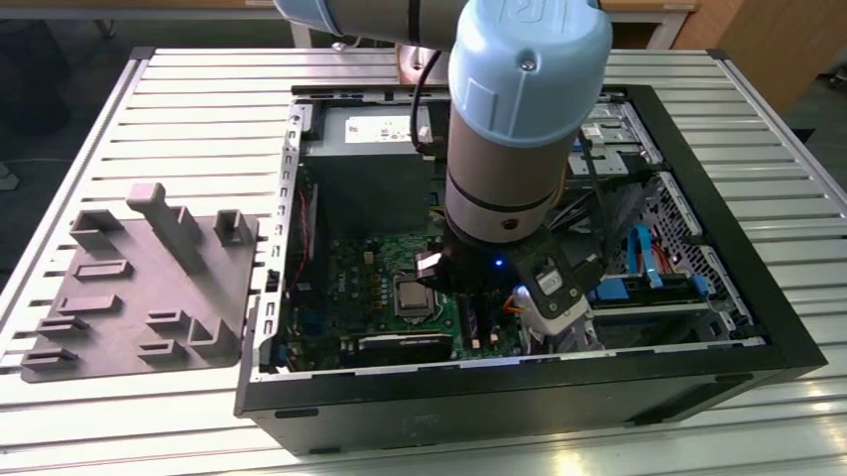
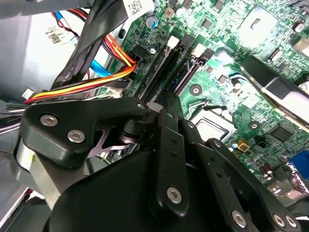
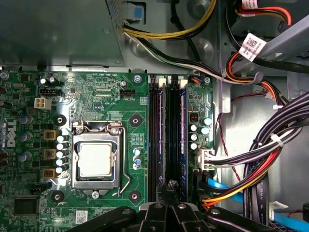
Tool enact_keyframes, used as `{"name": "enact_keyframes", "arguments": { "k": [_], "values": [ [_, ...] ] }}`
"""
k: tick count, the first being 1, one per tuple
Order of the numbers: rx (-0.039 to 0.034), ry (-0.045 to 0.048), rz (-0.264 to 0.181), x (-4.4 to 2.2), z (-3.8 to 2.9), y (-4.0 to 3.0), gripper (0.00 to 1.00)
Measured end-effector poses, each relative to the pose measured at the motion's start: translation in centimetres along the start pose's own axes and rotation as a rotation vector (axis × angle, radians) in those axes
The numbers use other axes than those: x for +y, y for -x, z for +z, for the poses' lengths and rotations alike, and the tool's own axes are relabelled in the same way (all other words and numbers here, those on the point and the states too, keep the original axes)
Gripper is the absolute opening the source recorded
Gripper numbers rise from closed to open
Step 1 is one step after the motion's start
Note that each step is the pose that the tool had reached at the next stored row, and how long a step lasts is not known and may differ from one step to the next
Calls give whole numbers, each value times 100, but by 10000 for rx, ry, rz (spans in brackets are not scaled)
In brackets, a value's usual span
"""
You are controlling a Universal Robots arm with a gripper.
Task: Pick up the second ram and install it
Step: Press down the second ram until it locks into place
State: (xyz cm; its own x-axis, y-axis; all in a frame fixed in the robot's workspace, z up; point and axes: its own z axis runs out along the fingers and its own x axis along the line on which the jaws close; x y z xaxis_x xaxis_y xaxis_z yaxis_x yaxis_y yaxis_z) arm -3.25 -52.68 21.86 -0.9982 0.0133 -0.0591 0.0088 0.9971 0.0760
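One black tool (image 3: 170, 189) hangs over the green motherboard's dark memory slots (image 3: 166, 130); grip state unclear. Any misalignment risks bumping the slim ram sticks below.

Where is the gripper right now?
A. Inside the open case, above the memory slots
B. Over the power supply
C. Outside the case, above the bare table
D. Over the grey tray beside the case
A: in the first wrist view the gripper sits over the memory slots beside the CPU socket; in the exterior view the arm reaches into the case, away from the tray.
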Motion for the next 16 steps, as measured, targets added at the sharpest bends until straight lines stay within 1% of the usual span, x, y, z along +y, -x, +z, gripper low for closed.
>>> {"name": "enact_keyframes", "arguments": {
  "k": [7, 8, 9, 11, 14, 15, 16],
  "values": [
    [1, -2, 0, -2, 29, -2, 11],
    [-8, 29, 5, 4, 1, 1, 11],
    [-10, 31, 7, 8, -39, 4, 11],
    [-1, 0, 10, 12, -143, 9, 11],
    [-1, -3, 18, 22, -277, 16, 11],
    [-5, -8, 19, 24, -307, 18, 11],
    [-9, -1, 19, 26, -306, 19, 11]
  ]
}}
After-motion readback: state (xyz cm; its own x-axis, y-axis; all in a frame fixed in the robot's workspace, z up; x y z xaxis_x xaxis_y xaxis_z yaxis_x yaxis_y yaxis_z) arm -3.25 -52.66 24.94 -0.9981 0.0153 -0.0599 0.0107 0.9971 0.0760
